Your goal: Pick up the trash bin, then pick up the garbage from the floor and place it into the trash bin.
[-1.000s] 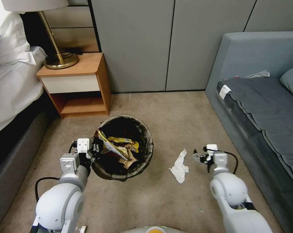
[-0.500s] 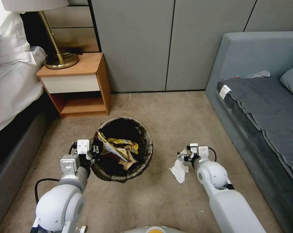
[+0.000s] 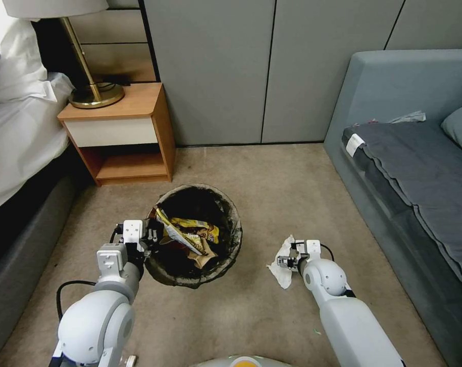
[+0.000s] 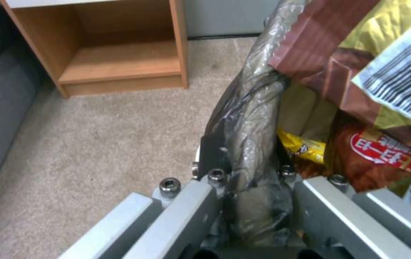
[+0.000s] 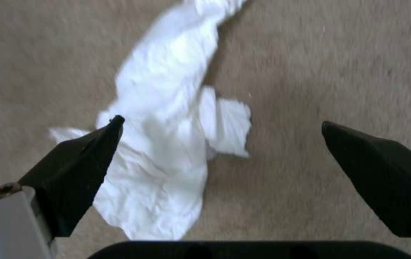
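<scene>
Down in the trash bin [image 3: 226, 265] the wrappers [image 3: 190, 235] pile up, so the bottom is hidden. One brown wrapper [image 4: 383, 151] has a red label with white writing, too small to read. Another shows black bar code stripes [image 4: 402, 90]. The left gripper [image 4: 248, 172] is pinching the bin's bag-covered rim, pressed tight on it. On the floor [image 3: 272, 326], beside the bin, lies the white tissue [image 3: 282, 265]. The right gripper [image 5: 219, 126] hangs just over it, spread wide, partly covering it in the head view.
</scene>
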